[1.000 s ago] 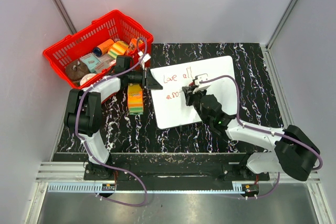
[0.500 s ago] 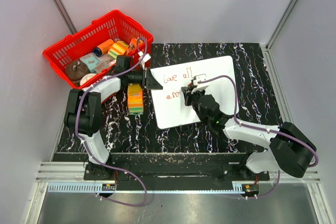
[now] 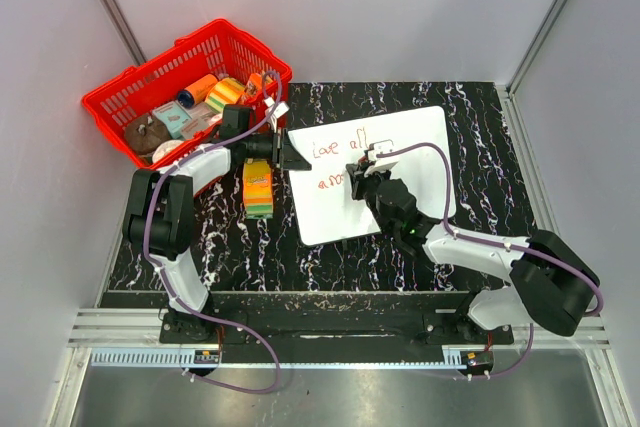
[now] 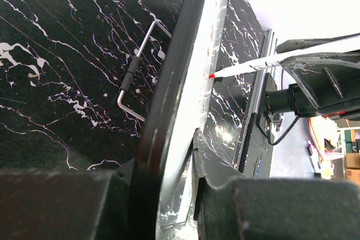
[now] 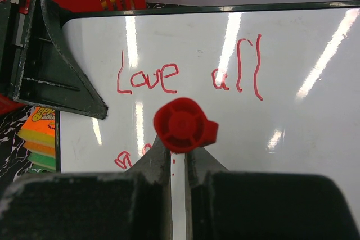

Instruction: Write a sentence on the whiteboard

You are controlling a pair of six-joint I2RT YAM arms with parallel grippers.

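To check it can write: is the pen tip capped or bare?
Bare: the pen shows a red tip at the whiteboard; its red cap sits on the rear.

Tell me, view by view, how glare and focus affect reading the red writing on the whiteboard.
Right wrist: bright glare streaks run down the whiteboard through the sentence; the marker, close to the lens, covers part of the second line. Left wrist: board seen edge-on, no writing legible, foreground dark and blurred. Top external: even light, no glare, writing small and soft.
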